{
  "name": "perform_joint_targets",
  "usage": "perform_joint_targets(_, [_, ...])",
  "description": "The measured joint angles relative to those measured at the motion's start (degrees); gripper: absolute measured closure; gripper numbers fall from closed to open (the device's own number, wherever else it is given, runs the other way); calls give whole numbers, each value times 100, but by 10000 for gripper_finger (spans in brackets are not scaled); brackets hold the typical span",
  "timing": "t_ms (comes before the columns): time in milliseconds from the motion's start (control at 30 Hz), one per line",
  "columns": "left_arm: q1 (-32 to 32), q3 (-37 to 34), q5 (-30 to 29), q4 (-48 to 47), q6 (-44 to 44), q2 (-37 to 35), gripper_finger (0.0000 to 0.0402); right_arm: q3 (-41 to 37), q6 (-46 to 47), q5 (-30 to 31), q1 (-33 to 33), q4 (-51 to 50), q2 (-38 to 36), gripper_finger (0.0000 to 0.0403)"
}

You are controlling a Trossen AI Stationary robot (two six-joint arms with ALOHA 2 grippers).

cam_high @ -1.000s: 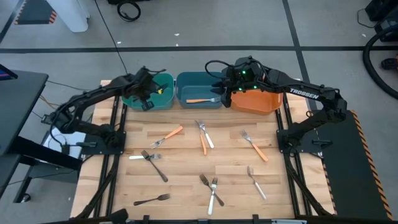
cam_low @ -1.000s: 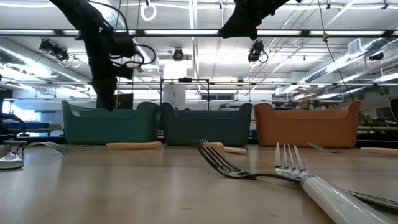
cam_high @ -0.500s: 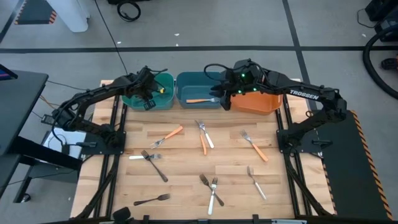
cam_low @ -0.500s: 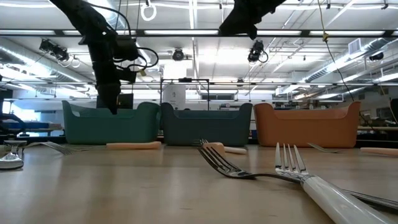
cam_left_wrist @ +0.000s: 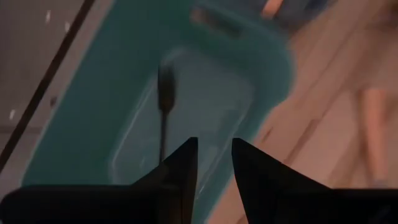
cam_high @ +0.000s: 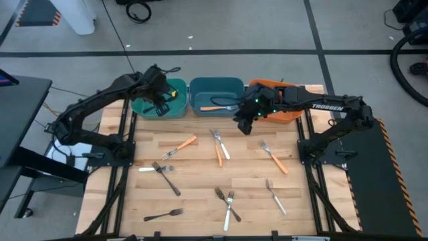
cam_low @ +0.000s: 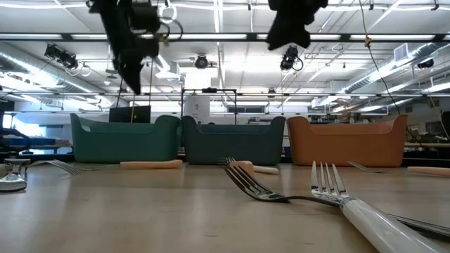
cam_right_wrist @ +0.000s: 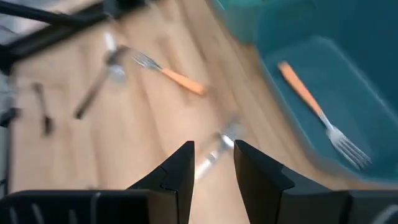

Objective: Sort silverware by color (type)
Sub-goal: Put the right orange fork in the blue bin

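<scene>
My left gripper [cam_high: 159,107] hangs open above the green bin [cam_high: 175,100], with nothing between its fingers [cam_left_wrist: 214,168]. A black utensil [cam_left_wrist: 165,106] lies on that bin's floor. My right gripper [cam_high: 243,125] is open and empty [cam_right_wrist: 213,168], above the table just in front of the blue bin [cam_high: 215,86]. That bin holds an orange-handled fork [cam_right_wrist: 311,106]. Loose silverware lies flat on the table: orange-handled forks [cam_high: 180,145] [cam_high: 274,157], a silver fork [cam_high: 221,142], black forks [cam_high: 166,177] [cam_high: 164,215].
An orange bin [cam_high: 291,115] stands to the right of the blue one, all three in a row at the table's far edge. More pieces lie near the front: a silver fork [cam_high: 275,197] and a white-handled fork [cam_high: 231,211] beside a black one [cam_high: 221,195].
My left gripper has risen out of the green bin and now hangs well above its rim. My right gripper has come from above the blue and orange bins toward the table's near edge, rolling and tipping further down.
</scene>
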Motion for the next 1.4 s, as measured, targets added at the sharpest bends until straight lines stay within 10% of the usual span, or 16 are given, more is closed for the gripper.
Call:
perform_joint_targets(400, [-724, 536, 21, 582, -173, -38, 292, -690, 1391, 1203, -298, -264, 2, 282])
perform_joint_targets(900, [-355, 535, -296, 2280, -1168, -38, 292, -1021, -196, 1512, -1205, -356, 2, 281])
perform_joint_targets(1400, [88, 530, -345, 2290, -1480, -21, 292, -1018, -1291, -622, -2223, 1167, 380, 280])
